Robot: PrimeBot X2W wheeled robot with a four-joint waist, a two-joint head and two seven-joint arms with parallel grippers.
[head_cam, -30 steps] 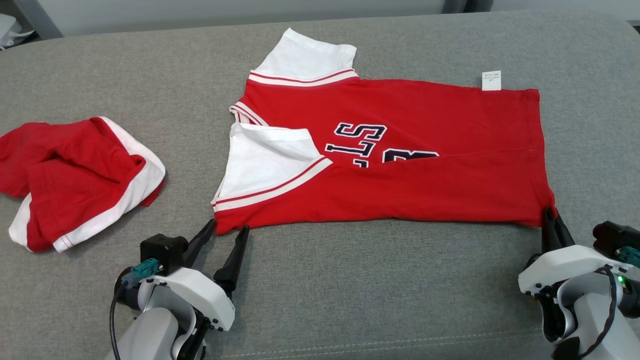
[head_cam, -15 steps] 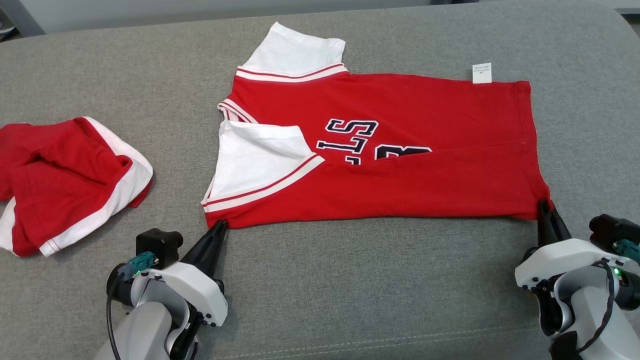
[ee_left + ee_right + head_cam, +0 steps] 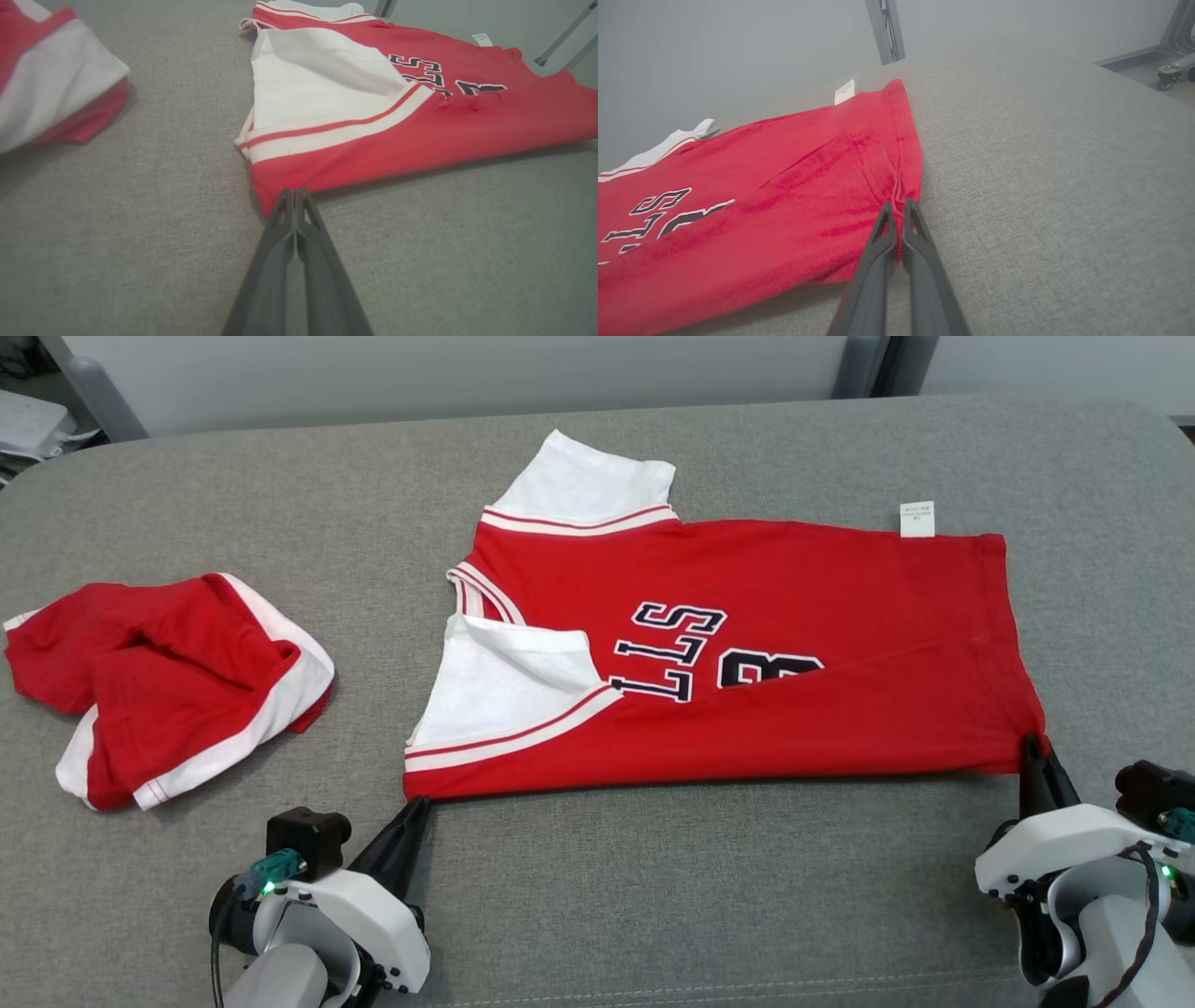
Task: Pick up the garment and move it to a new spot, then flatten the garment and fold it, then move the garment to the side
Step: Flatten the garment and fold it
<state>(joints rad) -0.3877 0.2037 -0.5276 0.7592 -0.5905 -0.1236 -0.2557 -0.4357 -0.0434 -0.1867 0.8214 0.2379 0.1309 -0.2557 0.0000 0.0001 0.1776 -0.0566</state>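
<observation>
Pinching left gripper [image 3: 419,803]: its fingers were pressed together on the near left corner of the jersey [image 3: 794,616], close to the near edge of the grey padded surface [image 3: 653,915] (its wrist view put the tips right at the red hem).
Right gripper [image 3: 1031,743]: also closed, with a sliver of red cloth caught between its fingers at the jersey's near right corner.
Jersey: lay flat across the middle of the surface, white sleeves toward the left edge and hem toward the right. Its near long side appeared folded over, hiding part of the dark lettering.
Second garment [image 3: 177,681]: red and white, crumpled near the left edge, well apart from the jersey.
Care label [image 3: 917,519]: stuck out at the jersey's far right corner.
Step in hand: most likely the folding, with both near corners gripped.
Next move: it would call for opening both grippers to release the near corners, leaving the jersey flat in place.
</observation>
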